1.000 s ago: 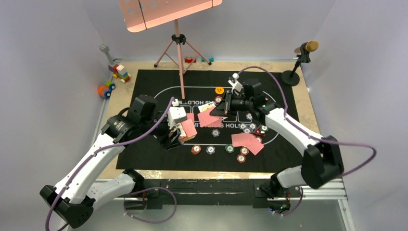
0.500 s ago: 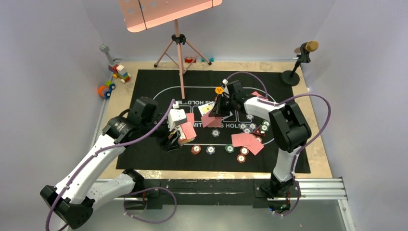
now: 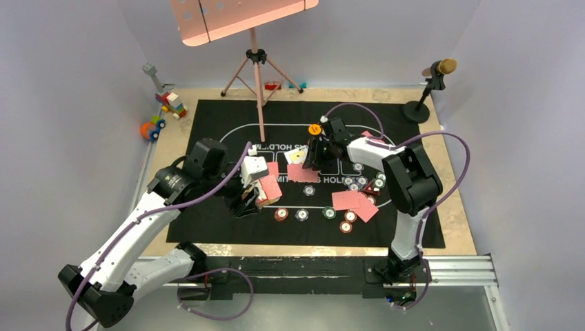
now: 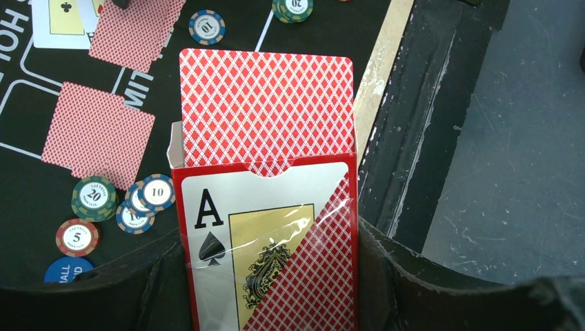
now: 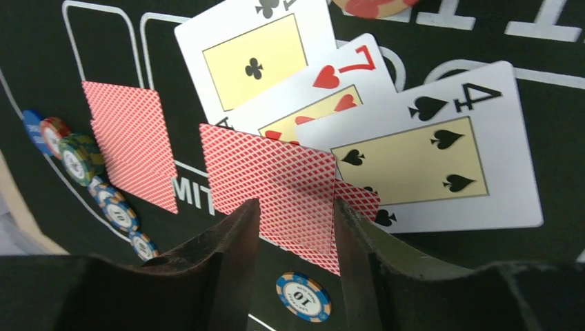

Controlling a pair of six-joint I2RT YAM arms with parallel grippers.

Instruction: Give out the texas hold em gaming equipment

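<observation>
The left fingers [image 4: 407,289] pinch the ace-of-spades card box [image 4: 269,241], red-backed cards [image 4: 265,103] jutting beyond them, while the right fingers [image 5: 221,262] stand spread over a face-down card [image 5: 276,179] just ahead, beside the four of spades [image 5: 428,158] on the felt mat [image 5: 483,276].

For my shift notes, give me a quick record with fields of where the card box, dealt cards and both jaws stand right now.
left jaws: shut on red cardboard card box, red-backed deck sticking out
right jaws: open, over a face-down red-backed card
face-up cards: club card, seven of hearts, four of spades, overlapping
surface: black printed felt mat
</observation>
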